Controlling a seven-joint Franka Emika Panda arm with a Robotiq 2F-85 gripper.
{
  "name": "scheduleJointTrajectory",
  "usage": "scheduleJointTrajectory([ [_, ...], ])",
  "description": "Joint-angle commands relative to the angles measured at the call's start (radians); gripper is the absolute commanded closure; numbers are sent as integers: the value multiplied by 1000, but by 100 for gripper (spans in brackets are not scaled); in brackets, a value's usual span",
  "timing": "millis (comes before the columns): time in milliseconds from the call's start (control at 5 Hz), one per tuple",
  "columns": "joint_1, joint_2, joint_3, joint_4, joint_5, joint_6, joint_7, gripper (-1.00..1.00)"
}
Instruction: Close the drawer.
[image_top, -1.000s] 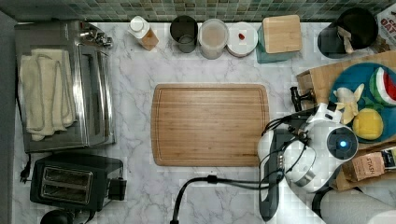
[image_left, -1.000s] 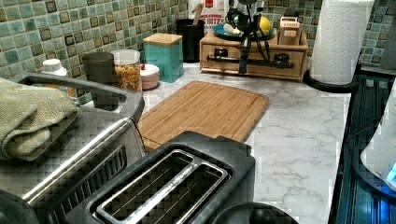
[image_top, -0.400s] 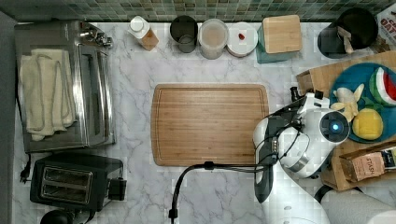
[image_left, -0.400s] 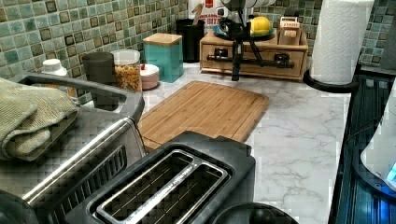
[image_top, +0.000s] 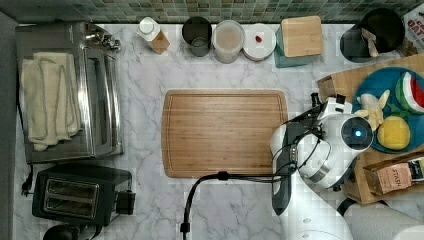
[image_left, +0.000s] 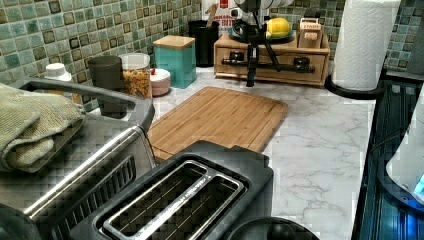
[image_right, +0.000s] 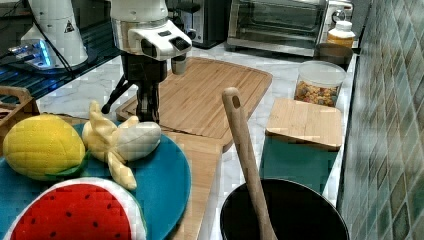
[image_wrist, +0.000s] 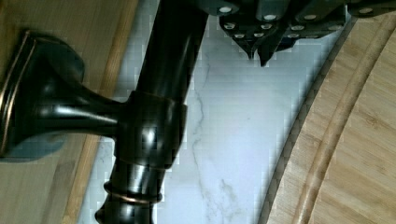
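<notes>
The claw (image_left: 251, 75) is hanging down in front of the drawer (image_left: 270, 62), its tips pointing at the marble desk (image_left: 320, 145), just on the cutting-board side of the long black bar handle (image_wrist: 154, 116). In the wrist view the fingertips (image_wrist: 257, 49) are sitting close together, nearly touching, with nothing between them; the handle is lying beside them, not inside the grip. So the claw looks all but closed and empty.

The drawer front, set in the low wooden cabinet (image_left: 320, 47) under the fruit plate (image_right: 165, 175), is directly behind the claw, on the side away from the cutting board (image_top: 225, 132). The bar's long axis is running across the drawer face, square to the claw's line of push. I judge that the drawer is already nearly flush, so a short push toward the cabinet should be enough.
</notes>
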Motion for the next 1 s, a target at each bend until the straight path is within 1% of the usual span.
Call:
scheduleJointTrajectory([
  [200,-66,-14,-108,204,-40,55,20,100],
  [400,-53,-12,-121,205,-31,55,14,100],
  [1000,-45,-11,-130,205,-25,54,10,100],
])
